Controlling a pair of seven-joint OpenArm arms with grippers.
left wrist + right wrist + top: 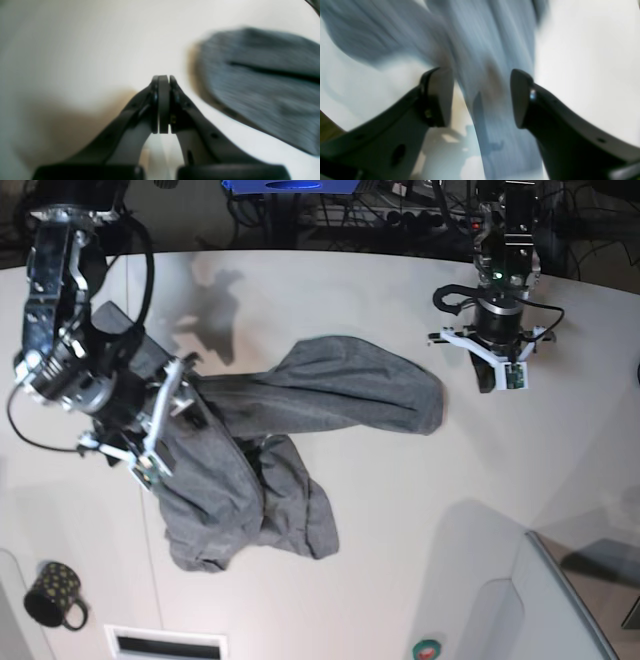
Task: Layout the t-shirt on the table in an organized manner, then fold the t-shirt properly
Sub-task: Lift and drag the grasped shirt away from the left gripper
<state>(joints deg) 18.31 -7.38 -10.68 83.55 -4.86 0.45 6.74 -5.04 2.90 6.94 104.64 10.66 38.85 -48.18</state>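
Status: the t-shirt [270, 450] is a rumpled heap across the centre-left of the base view, one lobe stretched toward the upper right, another bunched toward the lower middle, nothing laid flat yet on the table [400, 510]. Right gripper [480, 97], at the left of the base view, sits over the heap's left end with its jaws spread; in its wrist view a band of grey cloth runs between the two fingers but neither pad is pressed on it, so I read it as not pinching anything. That view is heavily motion-blurred, so contact can't be ruled out fully. Left gripper [163, 105], at the upper right of the base view, has its jaws pressed together on nothing, parked over bare table with the shirt's edge off to the right of its wrist frame, clear of the cloth. Risks from here: if the right jaws close where they are, they'll likely bite a mid-body fold, not a hem or shoulder, and pulling that just drags the whole wad instead of spreading it. Layers are stacked, so a pinch may take two at once. Fabric could also snag on a finger while it's draped between them. Mug [52, 594] at the lower left is near the heap's bottom edge; a wide sweep might knock it.
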